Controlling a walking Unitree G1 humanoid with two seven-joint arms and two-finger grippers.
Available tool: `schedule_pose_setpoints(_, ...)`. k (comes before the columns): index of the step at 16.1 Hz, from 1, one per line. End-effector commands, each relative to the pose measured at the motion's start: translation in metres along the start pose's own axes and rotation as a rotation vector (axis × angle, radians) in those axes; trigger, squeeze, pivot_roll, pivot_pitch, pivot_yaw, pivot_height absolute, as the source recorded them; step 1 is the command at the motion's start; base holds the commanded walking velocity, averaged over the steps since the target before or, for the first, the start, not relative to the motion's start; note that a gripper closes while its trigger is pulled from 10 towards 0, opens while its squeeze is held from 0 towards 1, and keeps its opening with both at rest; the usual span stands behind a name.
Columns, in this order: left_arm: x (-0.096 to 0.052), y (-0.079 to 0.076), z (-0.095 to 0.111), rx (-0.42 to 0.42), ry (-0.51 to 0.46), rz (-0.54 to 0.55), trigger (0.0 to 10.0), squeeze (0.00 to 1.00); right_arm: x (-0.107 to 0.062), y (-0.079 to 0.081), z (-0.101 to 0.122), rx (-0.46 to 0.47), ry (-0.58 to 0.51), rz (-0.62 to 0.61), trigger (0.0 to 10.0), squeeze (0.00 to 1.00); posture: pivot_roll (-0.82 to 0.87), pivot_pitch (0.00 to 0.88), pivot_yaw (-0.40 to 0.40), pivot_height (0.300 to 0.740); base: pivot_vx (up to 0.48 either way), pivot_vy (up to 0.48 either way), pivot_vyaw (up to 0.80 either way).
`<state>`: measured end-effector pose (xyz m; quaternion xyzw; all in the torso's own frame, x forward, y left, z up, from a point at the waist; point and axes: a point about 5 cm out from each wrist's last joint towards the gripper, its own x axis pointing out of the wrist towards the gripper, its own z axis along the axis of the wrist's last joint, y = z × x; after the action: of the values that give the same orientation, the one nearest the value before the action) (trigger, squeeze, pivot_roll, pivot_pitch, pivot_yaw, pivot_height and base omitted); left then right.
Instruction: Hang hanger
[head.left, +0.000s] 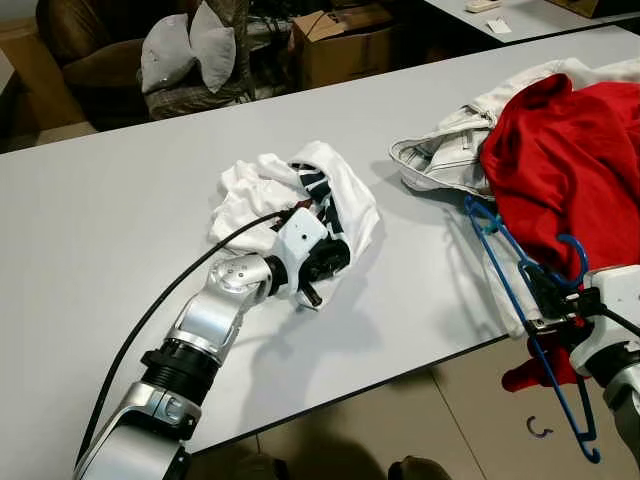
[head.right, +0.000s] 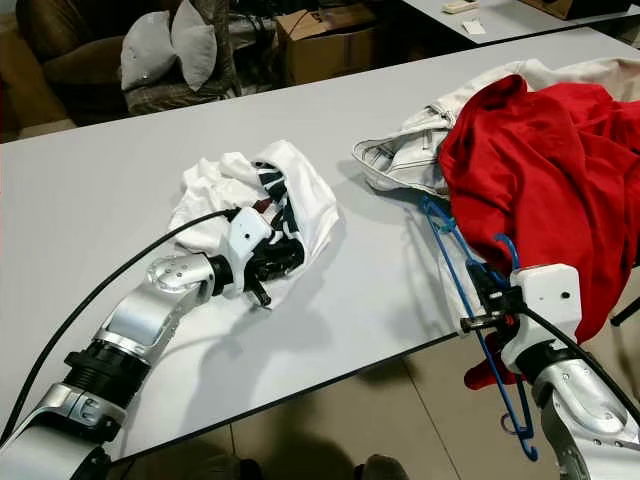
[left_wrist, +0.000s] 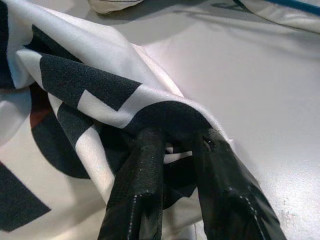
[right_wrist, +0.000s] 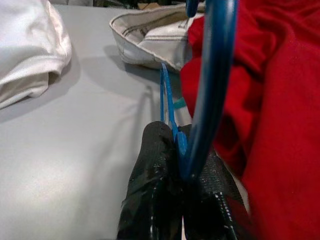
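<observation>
Head views: a grey table (head.left: 120, 230) carries a crumpled white T-shirt with black print (head.left: 340, 190) near its middle, and at the robot's right a heap of a red garment (head.left: 570, 160) lying over a white jacket (head.left: 440, 160). The left gripper (head.left: 318, 272) sits at the near edge of the T-shirt. The right gripper (head.right: 478, 300) is at the table's near edge, by the red heap, with a blue hanger (head.right: 470, 300) running through it: the hook end curls up beside the red cloth and the lower bar hangs off the edge toward the floor. A cardboard box (head.left: 345, 40) stands on the floor beyond the table, flaps part open; what it holds cannot be made out. Left wrist view: the two black fingers (left_wrist: 145, 165) are apart at a fold of the printed shirt, an open gap between them. Right wrist view: the fingers (right_wrist: 155, 190) are clamped on the thin blue rod of the hanger, the red garment touching it on one side and the jacket further along the table. Judgement: the hanger looks like thin plastic, light and stiff but springy, and smooth enough to swivel in a pinch; a hold near the neck under the hook should steady it best. The shirt is soft and limp, so the collar or shoulder seam is the place to take it.
</observation>
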<state>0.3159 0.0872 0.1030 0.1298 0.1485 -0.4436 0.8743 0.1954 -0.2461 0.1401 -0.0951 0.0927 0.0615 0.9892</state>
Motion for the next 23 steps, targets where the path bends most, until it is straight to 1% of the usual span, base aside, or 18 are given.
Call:
schedule_pose_setpoints(1,0.000,0.000,-0.004,0.043,0.034,0.005,6.7,0.00,0.002,0.002,0.001,-0.010,-0.012,0.004,10.0,0.00,-0.24,0.000,0.091,0.740,0.000,0.000,0.00)
schedule_pose_setpoints(2,0.001,0.001,-0.007,0.066,0.063,0.012,1.8,0.00,0.003,0.003,0.002,-0.012,-0.017,0.005,10.0,0.00,-0.24,0.000,0.090,0.740,0.000,0.000,0.00)
schedule_pose_setpoints(3,-0.002,0.004,-0.014,0.110,0.127,0.025,0.0,0.00,0.005,0.004,0.003,-0.013,-0.024,0.010,10.0,0.00,-0.24,0.000,0.089,0.740,0.000,0.000,0.00)
schedule_pose_setpoints(4,-0.006,0.010,-0.021,0.146,0.188,0.049,0.0,0.00,0.008,0.007,0.004,-0.015,-0.033,0.024,10.0,0.00,-0.24,0.000,0.090,0.740,0.000,0.000,0.00)
schedule_pose_setpoints(5,-0.006,0.010,-0.021,0.146,0.188,0.049,0.0,0.00,0.008,0.007,0.004,-0.015,-0.033,0.024,10.0,0.00,-0.24,0.000,0.090,0.740,0.000,0.000,0.00)
schedule_pose_setpoints(6,-0.011,0.015,-0.026,0.165,0.229,0.069,0.0,0.00,0.009,0.009,0.005,-0.015,-0.040,0.045,10.0,0.00,-0.24,0.000,0.091,0.740,0.000,0.000,0.00)
schedule_pose_setpoints(8,-0.036,0.038,-0.037,0.181,0.315,0.085,0.0,0.00,0.010,0.016,0.010,-0.012,-0.061,0.108,10.0,0.00,-0.23,0.000,0.092,0.740,0.000,0.000,0.00)
schedule_pose_setpoints(11,-0.085,0.072,-0.035,0.140,0.316,0.098,0.0,0.00,0.010,0.019,0.013,0.000,-0.078,0.148,10.0,0.00,-0.22,0.000,0.089,0.740,0.000,0.000,0.00)
schedule_pose_setpoints(13,-0.111,0.084,-0.029,0.121,0.279,0.077,0.0,0.00,0.011,0.025,0.015,0.013,-0.093,0.193,10.0,0.00,-0.22,0.000,0.089,0.740,0.000,0.000,0.00)
schedule_pose_setpoints(14,-0.119,0.086,-0.023,0.108,0.233,0.055,0.0,0.00,0.011,0.029,0.017,0.023,-0.100,0.228,10.0,0.00,-0.22,0.000,0.089,0.740,0.000,0.000,0.00)
schedule_pose_setpoints(15,-0.122,0.087,-0.016,0.125,0.188,0.047,0.0,0.00,0.011,0.033,0.017,0.025,-0.104,0.254,10.0,0.00,-0.20,0.000,0.079,0.740,0.000,0.000,0.00)
schedule_pose_setpoints(16,-0.121,0.087,-0.004,0.121,0.096,0.051,10.0,0.00,0.012,0.035,0.018,0.029,-0.111,0.271,10.0,0.00,-0.20,0.000,0.076,0.740,0.000,0.000,0.00)
schedule_pose_setpoints(17,-0.118,0.086,0.013,0.126,-0.036,0.062,10.0,1.00,0.012,0.035,0.019,0.028,-0.117,0.276,10.0,0.00,-0.20,0.000,0.076,0.740,0.000,0.000,0.00)
schedule_pose_setpoints(18,-0.116,0.082,0.025,0.159,-0.123,0.056,10.0,1.00,0.013,0.035,0.019,0.026,-0.120,0.276,10.0,0.00,-0.20,0.000,0.078,0.740,0.000,0.000,0.00)
schedule_pose_setpoints(19,-0.115,0.078,0.030,0.179,-0.156,0.041,10.0,1.00,0.013,0.034,0.020,0.025,-0.121,0.275,10.0,0.00,-0.20,0.000,0.078,0.740,0.000,0.000,0.00)
schedule_pose_setpoints(20,-0.109,0.059,0.035,0.176,-0.199,-0.050,10.0,1.00,0.012,0.033,0.020,0.023,-0.123,0.275,10.0,0.00,-0.20,0.000,0.077,0.740,0.000,0.000,0.00)
schedule_pose_setpoints(22,-0.101,0.043,0.027,0.170,-0.155,-0.115,10.0,1.00,0.011,0.032,0.020,0.022,-0.120,0.268,10.0,0.00,-0.20,0.000,0.073,0.740,0.000,0.000,0.00)
schedule_pose_setpoints(23,-0.096,0.040,0.022,0.172,-0.130,-0.115,10.0,1.00,0.011,0.031,0.019,0.022,-0.117,0.265,10.0,0.00,-0.20,0.000,0.073,0.740,0.000,0.000,0.00)
